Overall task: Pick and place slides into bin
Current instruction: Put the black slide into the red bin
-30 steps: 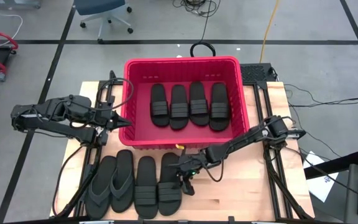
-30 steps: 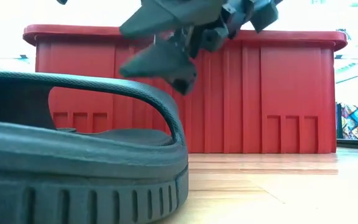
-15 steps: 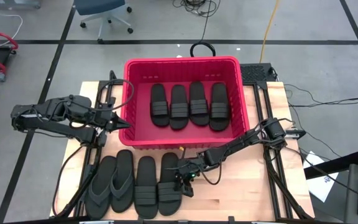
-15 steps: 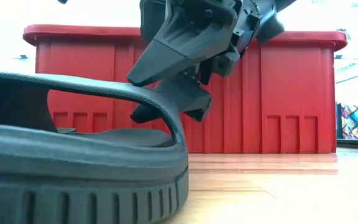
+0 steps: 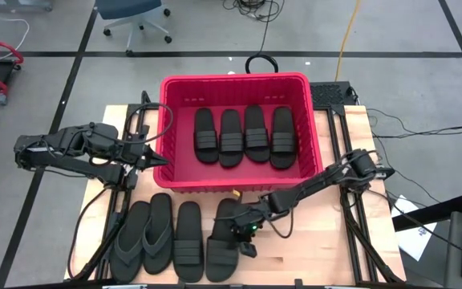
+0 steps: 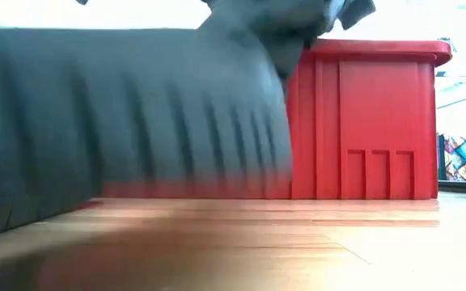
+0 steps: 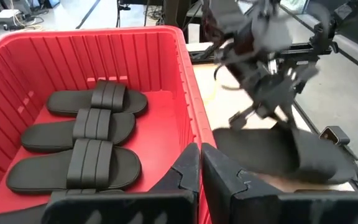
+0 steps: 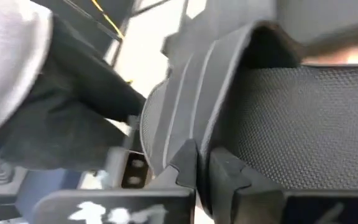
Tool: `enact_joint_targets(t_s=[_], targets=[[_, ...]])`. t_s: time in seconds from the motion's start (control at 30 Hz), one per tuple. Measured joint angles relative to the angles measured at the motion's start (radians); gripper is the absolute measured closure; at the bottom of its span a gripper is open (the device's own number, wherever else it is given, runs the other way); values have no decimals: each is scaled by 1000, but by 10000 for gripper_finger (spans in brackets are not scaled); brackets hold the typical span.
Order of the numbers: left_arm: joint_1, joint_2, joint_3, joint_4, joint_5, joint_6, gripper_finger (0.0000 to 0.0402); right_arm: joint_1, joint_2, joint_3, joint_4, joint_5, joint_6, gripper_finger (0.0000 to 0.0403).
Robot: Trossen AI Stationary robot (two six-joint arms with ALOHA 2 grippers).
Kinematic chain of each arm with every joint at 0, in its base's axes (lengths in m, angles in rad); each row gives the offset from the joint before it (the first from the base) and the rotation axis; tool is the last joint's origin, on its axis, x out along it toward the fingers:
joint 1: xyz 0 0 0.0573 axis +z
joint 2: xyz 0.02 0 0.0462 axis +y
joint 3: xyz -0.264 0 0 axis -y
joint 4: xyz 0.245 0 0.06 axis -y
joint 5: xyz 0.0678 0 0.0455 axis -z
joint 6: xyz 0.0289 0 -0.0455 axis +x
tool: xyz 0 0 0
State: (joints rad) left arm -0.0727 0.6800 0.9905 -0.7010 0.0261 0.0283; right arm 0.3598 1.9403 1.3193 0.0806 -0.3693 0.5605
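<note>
The red bin (image 5: 235, 79) stands at the far middle of the table, with several black slides (image 5: 245, 136) lying flat side by side on its floor. In front of it lies a row of black sandals. The rightmost slide (image 5: 221, 245) is in my right gripper (image 5: 243, 233), which is shut on it. It fills the low view as a blurred dark shape (image 6: 128, 121) and is raised off the wood. My left gripper (image 5: 145, 152) is shut and waits just outside the bin's left wall, touching nothing. My right gripper pinches the slide's ribbed band strap at its edge (image 8: 179, 124) between its two fingers. One finger (image 8: 225, 171) lies on the footbed side of the band, the other on the ribbed outside. The fingers come slanting down from the table's right. The slide hangs tilted.
Two thong flip-flops (image 5: 143, 237) and one more slide (image 5: 187, 241) lie flat on the table to the left of the held slide. Bare wood (image 5: 319, 257) lies to its right. The bin's near wall (image 6: 370, 121) rises just behind the gripper.
My right gripper has come down onto the rightmost slide's strap and shut on it, taking hold. The slide has since come up off the table, tipped, and turned a little out of line with its neighbours.
</note>
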Motion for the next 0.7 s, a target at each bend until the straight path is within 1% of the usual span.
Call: enact_joint_targets(t_s=[0.07,0.13,0.2,0.3,0.37,0.47,0.53,0.6,0.63,0.7], targets=[[0,0,0,0,0,11,387,12,-46,10,-38,0,3,397],[0,0,0,0,0,16,387,27,-88,54,-131,2,-17,399],[0,0,0,0,0,15,387,41,-127,127,-269,20,-55,399],[0,0,0,-2,0,16,387,50,-180,254,-484,85,-135,400],[0,0,0,-8,0,16,387,46,-217,342,-614,150,-182,400],[0,0,0,-9,0,31,387,17,-285,458,-802,298,-242,400],[0,0,0,-5,1,44,387,-15,-336,519,-928,418,-280,400],[0,0,0,0,0,48,387,-66,-392,562,-1075,506,-283,401],[0,0,0,0,0,49,387,-100,-418,579,-1146,527,-277,401],[0,0,0,0,-1,49,387,-187,-473,591,-1249,529,-279,401]])
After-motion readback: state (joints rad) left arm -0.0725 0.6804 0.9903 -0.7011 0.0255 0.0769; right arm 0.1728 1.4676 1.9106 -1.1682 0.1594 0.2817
